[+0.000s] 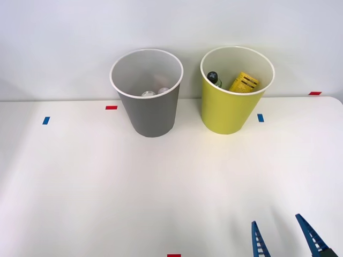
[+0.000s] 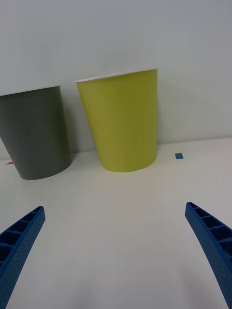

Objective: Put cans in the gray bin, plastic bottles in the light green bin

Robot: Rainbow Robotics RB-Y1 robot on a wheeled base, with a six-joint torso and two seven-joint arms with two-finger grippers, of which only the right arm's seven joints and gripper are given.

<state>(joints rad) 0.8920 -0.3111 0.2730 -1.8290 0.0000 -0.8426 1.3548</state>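
Observation:
The gray bin [image 1: 147, 93] [image 2: 36, 133] stands at the back of the table, and silver can tops [image 1: 155, 92] show at its bottom. To its right stands the light green bin [image 1: 234, 91] [image 2: 123, 120]; inside it are a clear bottle with a dark cap [image 1: 214, 78] and a yellow ribbed item with black marks [image 1: 244, 83]. My right gripper [image 1: 284, 236] [image 2: 116, 241] hovers open and empty near the table's front edge, well short of both bins. Its blue ribbed fingers [image 2: 21, 236] are spread wide.
Small red tape marks [image 1: 111, 107] and blue tape marks [image 1: 260, 118] dot the white table [image 1: 107, 182]. A pale wall rises directly behind the bins. The table's right edge curves away near a red mark [image 1: 315, 93].

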